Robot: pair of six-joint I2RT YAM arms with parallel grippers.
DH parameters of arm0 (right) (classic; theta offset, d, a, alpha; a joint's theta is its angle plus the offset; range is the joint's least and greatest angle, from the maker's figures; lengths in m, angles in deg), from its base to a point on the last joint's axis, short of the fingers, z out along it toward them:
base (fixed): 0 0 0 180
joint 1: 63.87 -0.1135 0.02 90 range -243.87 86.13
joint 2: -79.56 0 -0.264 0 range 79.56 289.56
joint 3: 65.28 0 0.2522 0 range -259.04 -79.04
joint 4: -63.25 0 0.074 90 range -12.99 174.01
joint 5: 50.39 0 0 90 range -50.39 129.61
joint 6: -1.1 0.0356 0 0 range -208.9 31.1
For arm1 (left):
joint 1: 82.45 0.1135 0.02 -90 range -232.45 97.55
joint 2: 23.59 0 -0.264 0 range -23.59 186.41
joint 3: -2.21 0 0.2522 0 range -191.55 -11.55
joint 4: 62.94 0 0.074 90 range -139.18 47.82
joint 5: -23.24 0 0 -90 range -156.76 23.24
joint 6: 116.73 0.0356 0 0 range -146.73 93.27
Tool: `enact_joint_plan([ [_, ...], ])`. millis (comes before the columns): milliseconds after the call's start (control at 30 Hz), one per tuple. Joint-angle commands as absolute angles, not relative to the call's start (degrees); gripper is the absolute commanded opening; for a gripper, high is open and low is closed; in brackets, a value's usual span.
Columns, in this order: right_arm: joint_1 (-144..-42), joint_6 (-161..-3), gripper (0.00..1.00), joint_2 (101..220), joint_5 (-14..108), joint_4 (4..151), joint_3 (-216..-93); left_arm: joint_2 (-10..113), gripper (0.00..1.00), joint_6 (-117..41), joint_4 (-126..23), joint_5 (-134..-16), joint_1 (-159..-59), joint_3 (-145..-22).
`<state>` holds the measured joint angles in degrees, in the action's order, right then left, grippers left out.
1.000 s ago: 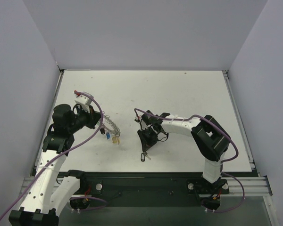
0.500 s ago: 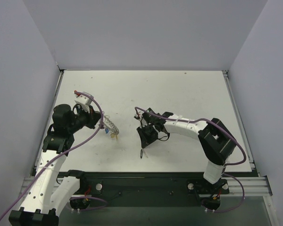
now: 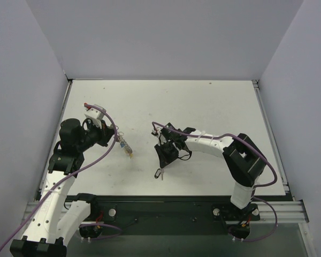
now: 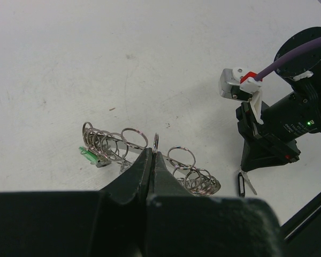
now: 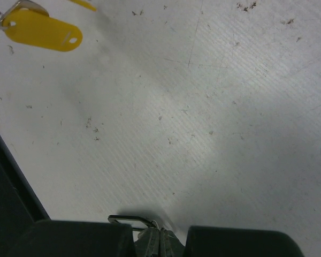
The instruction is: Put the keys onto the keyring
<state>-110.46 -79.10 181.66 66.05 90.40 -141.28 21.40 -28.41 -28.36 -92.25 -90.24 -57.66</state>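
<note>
Pinching keyring [image 4: 198, 182] in left claw [image 4: 152, 156], lower centre, likely steadying rim; nipping key [image 5: 129, 219] in right claw [image 5: 159, 235], bottom edge, seemingly for threading.

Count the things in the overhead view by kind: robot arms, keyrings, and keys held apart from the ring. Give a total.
Robot arms: 2 (left arm, right arm)
Keyring: 1
Key apart from the ring: 1
Total: 4
</note>
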Motion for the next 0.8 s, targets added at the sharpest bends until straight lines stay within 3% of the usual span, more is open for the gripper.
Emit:
enact_joint_plan([
  [0, -110.89, -79.67, 0.00, 182.12, 67.65, 89.41, -141.89, 20.18, 0.00, -27.79, -31.60, -92.33, -90.27, -58.83],
  [200, -110.81, -78.97, 0.09, 183.26, 69.32, 88.61, -141.97, 20.18, 0.00, -27.79, -31.60, -92.42, -90.27, -58.83],
  [767, -110.89, -77.65, 0.15, 185.38, 70.11, 86.85, -141.27, 20.18, 0.00, -27.70, -31.60, -92.60, -90.18, -58.83],
])
